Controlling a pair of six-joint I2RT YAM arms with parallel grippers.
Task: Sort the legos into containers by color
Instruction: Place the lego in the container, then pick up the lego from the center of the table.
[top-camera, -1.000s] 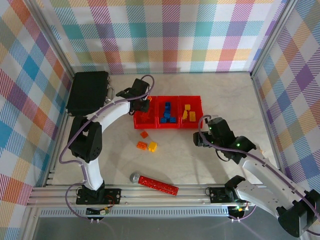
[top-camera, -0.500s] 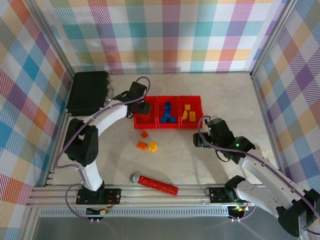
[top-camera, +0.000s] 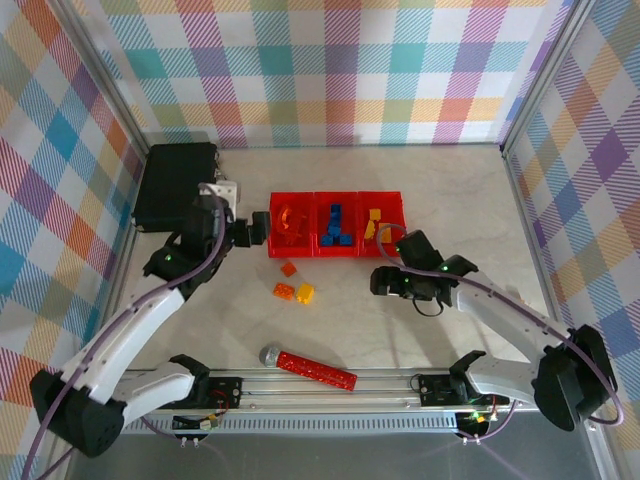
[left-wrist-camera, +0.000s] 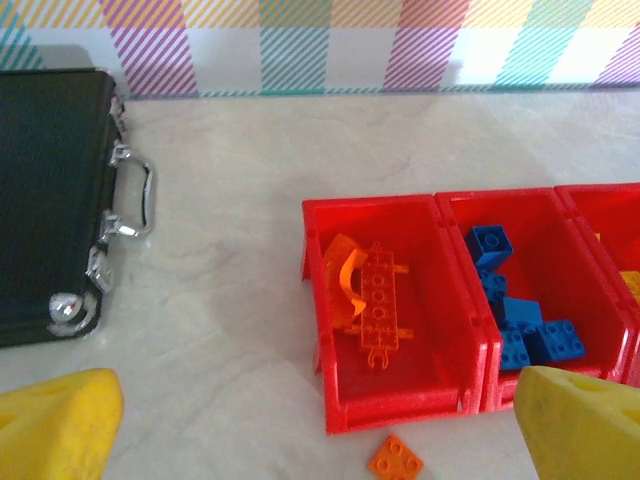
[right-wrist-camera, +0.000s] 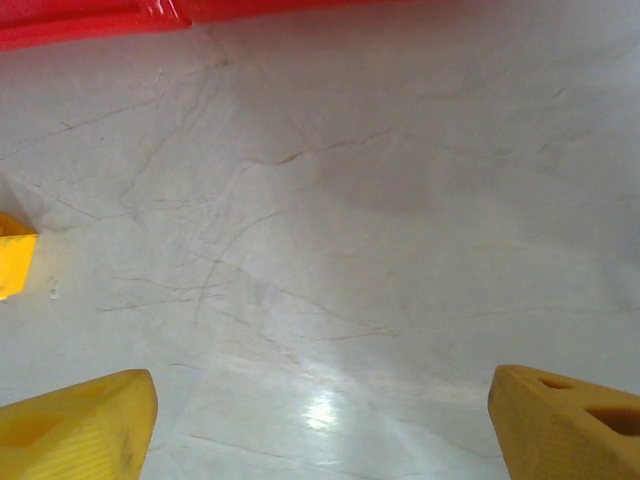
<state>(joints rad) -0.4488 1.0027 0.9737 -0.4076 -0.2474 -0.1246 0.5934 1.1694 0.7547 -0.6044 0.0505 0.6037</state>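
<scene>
Mostly sorted: containers (top-camera: 357, 251) held orange, blue and yellow legos (top-camera: 335, 222), one colour each. Three loose legos (top-camera: 284, 291) lay on the table (top-camera: 450, 190) just before them, probably two orange, one yellow. Left gripper (top-camera: 258, 228) gaped wide, empty, beside the orange bin. Right gripper (top-camera: 383, 281) was spread, empty, near the loose ones.

orange legos (left-wrist-camera: 372, 300) lie in the left red container (left-wrist-camera: 400, 410), blue legos (left-wrist-camera: 520, 335) in the next, black case (left-wrist-camera: 45, 200) nearby.
</scene>
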